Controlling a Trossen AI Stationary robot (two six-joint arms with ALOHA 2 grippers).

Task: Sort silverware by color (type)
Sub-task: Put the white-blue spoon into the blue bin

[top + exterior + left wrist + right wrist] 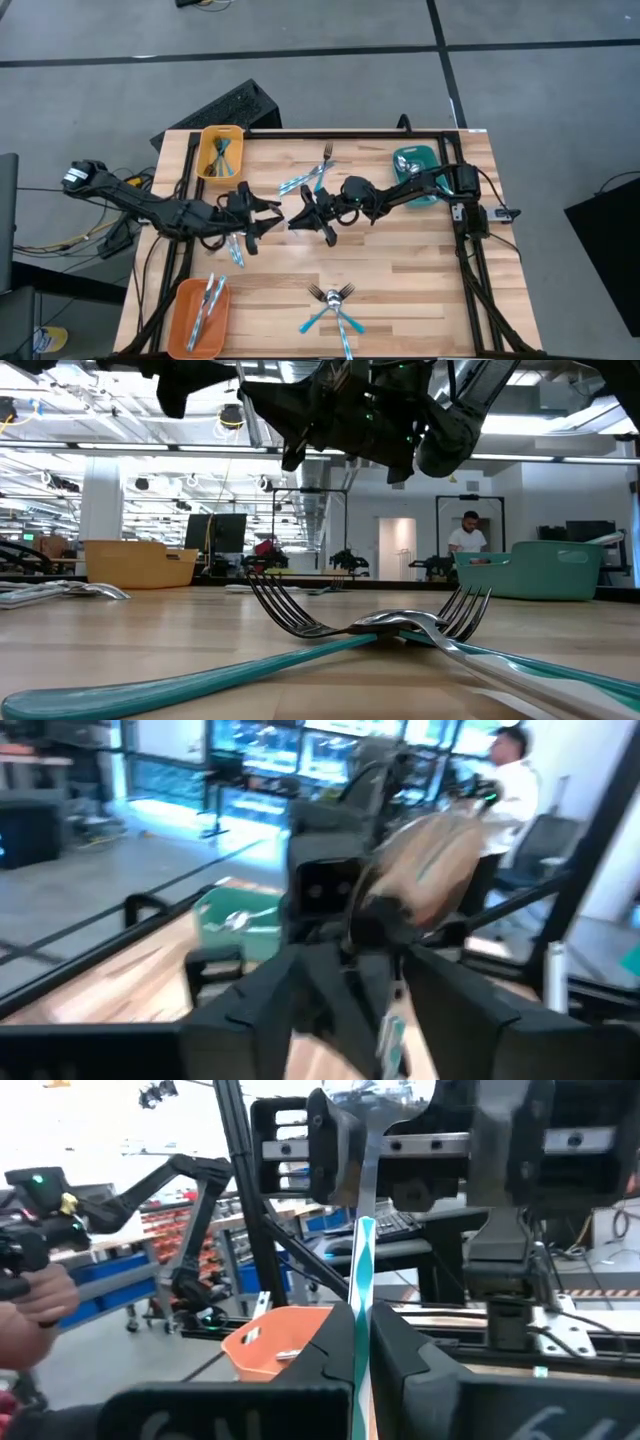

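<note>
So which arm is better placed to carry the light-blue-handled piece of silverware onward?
Probably the left. Its gripper meets the right gripper, which pinches the light-blue-handled silverware piece, and the left arm is nearer the orange tray.

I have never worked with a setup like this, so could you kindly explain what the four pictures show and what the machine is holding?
It is a robot with two dark arms at a wooden table. One camera looks straight down, one sits at table height, and one rides on each wrist. The right gripper is shut on a blue-handled piece of silverware, held out toward the left gripper at mid-table, apparently a handover. On the table lie crossed forks, more loose pieces, and a yellow tray, an orange tray and a teal tray, each holding sorted cutlery.
</note>
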